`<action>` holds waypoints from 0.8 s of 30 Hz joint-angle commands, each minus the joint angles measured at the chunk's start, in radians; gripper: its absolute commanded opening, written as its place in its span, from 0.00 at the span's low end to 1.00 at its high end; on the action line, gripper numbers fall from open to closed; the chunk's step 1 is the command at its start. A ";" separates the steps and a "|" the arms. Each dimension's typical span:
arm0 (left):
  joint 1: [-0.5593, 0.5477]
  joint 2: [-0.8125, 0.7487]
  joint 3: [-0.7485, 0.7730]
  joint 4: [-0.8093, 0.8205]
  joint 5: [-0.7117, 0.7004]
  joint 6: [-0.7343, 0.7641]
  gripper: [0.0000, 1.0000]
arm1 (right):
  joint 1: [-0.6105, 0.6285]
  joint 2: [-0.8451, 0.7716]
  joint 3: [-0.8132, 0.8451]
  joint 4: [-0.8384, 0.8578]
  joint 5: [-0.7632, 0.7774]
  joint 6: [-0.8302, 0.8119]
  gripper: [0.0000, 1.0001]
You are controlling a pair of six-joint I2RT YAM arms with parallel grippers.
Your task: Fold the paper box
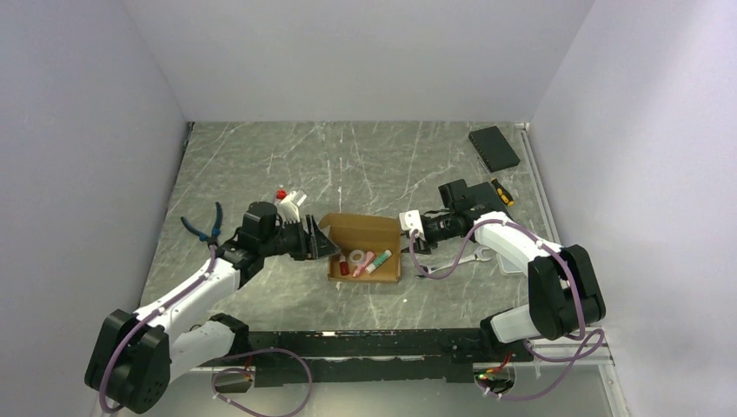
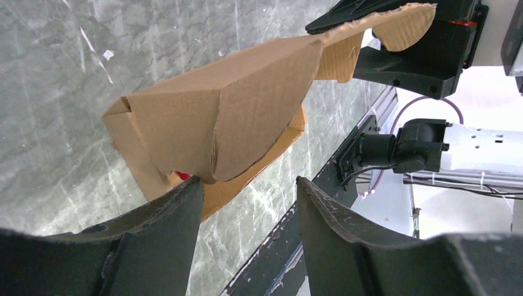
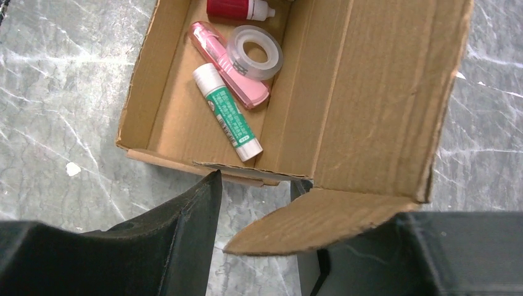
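Observation:
The paper box (image 1: 365,233) is brown cardboard in the middle of the table, its tray facing up and its lid (image 3: 382,92) raised. In the tray lie a red bottle (image 3: 237,8), a tape roll (image 3: 254,52), a pink case (image 3: 203,37) and a green glue stick (image 3: 227,114). My left gripper (image 1: 320,241) is at the box's left end, open (image 2: 248,182), with one finger touching the rounded side flap (image 2: 259,123). My right gripper (image 1: 407,230) is at the right end, open (image 3: 256,185). The lid's right side flap (image 3: 327,222) lies across its right finger, unclamped.
Blue-handled pliers (image 1: 206,226) lie left of the left arm. The left wrist's white mount sits behind the left gripper. A wrench (image 1: 461,259), a yellow-handled tool (image 1: 502,191) and a black pad (image 1: 494,148) are on the right side.

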 commanded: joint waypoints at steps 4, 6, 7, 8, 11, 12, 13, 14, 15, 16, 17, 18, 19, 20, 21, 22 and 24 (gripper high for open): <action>-0.004 -0.109 0.076 -0.215 -0.061 0.068 0.62 | 0.005 -0.007 0.021 0.018 -0.037 0.002 0.48; -0.004 -0.146 0.075 -0.271 -0.090 0.068 0.63 | 0.005 -0.005 0.023 0.019 -0.037 0.002 0.48; -0.004 -0.164 0.073 -0.294 -0.102 0.067 0.63 | 0.005 -0.003 0.024 0.019 -0.037 0.002 0.48; -0.004 -0.179 0.069 -0.312 -0.111 0.063 0.63 | 0.005 -0.003 0.024 0.018 -0.037 0.002 0.48; -0.004 -0.227 0.057 -0.366 -0.154 0.053 0.63 | 0.005 -0.004 0.022 0.018 -0.037 0.002 0.48; -0.004 -0.244 0.053 -0.382 -0.175 0.052 0.62 | 0.004 -0.004 0.023 0.018 -0.037 0.002 0.48; -0.004 -0.261 0.052 -0.396 -0.210 0.050 0.62 | 0.005 -0.004 0.023 0.018 -0.037 0.002 0.48; -0.004 -0.275 0.051 -0.409 -0.238 0.047 0.62 | 0.005 -0.003 0.024 0.018 -0.037 0.002 0.48; -0.005 -0.291 0.051 -0.418 -0.264 0.045 0.61 | 0.005 -0.002 0.024 0.018 -0.037 0.002 0.48; -0.004 -0.306 0.052 -0.419 -0.285 0.043 0.61 | 0.005 0.000 0.024 0.018 -0.037 0.002 0.48; -0.004 -0.318 0.054 -0.417 -0.313 0.044 0.60 | 0.005 0.001 0.025 0.018 -0.036 0.003 0.47; -0.004 -0.330 0.054 -0.406 -0.342 0.047 0.59 | 0.005 0.002 0.025 0.018 -0.035 0.003 0.47; -0.004 -0.335 0.054 -0.393 -0.367 0.047 0.58 | 0.005 0.001 0.025 0.018 -0.035 0.003 0.48; -0.004 -0.336 0.053 -0.380 -0.394 0.050 0.55 | 0.005 0.003 0.025 0.018 -0.035 0.003 0.48; -0.004 -0.332 0.053 -0.365 -0.415 0.054 0.51 | 0.005 0.004 0.025 0.018 -0.035 0.005 0.47; -0.004 -0.323 0.052 -0.344 -0.430 0.060 0.49 | 0.005 0.005 0.025 0.018 -0.035 0.005 0.47; -0.004 -0.288 0.054 -0.306 -0.452 0.069 0.39 | 0.005 0.006 0.027 0.018 -0.035 0.004 0.47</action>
